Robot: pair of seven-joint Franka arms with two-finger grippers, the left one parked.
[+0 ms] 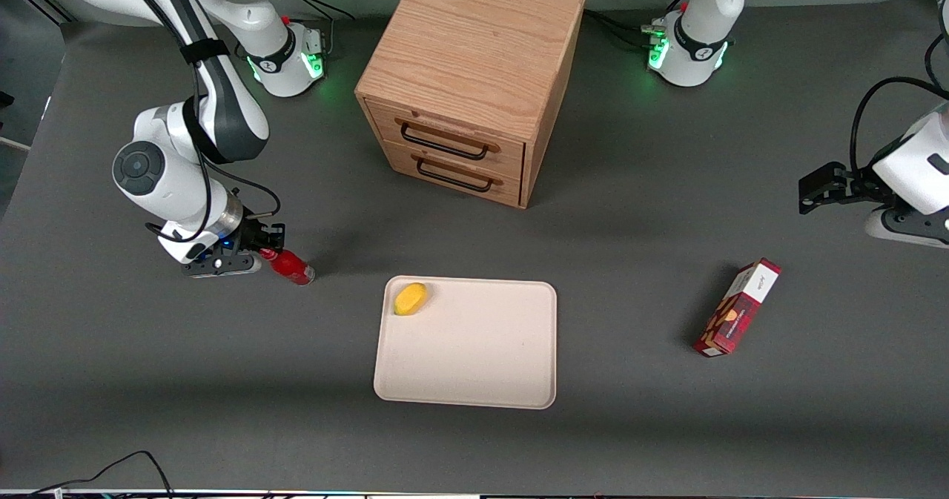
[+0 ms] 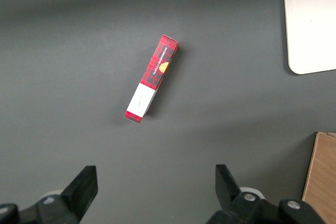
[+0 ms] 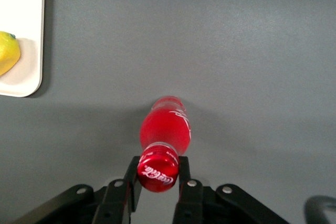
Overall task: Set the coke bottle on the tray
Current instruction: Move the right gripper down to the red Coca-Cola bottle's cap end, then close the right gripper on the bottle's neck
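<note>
End effector [image 3: 157, 174] clamped on the cap of the coke bottle [image 3: 166, 129], white Coca-Cola script legible on cap and body, tray [image 1: 474, 351] with a lemon [image 1: 411, 298] nearby on the table [image 1: 148, 380].

Coke bottle [image 1: 293, 266] between gripper [image 1: 261, 256] fingers [image 3: 185, 181], beside tray [image 1: 474, 365], toward working arm's end.

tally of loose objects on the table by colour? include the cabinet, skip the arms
Red: 2, the coke bottle, held at its cap by the gripper, and the carton box
Yellow: 1, fruit on the tray
Cream: 1, tray
Wood: 1, drawer cabinet
Total: 5
</note>
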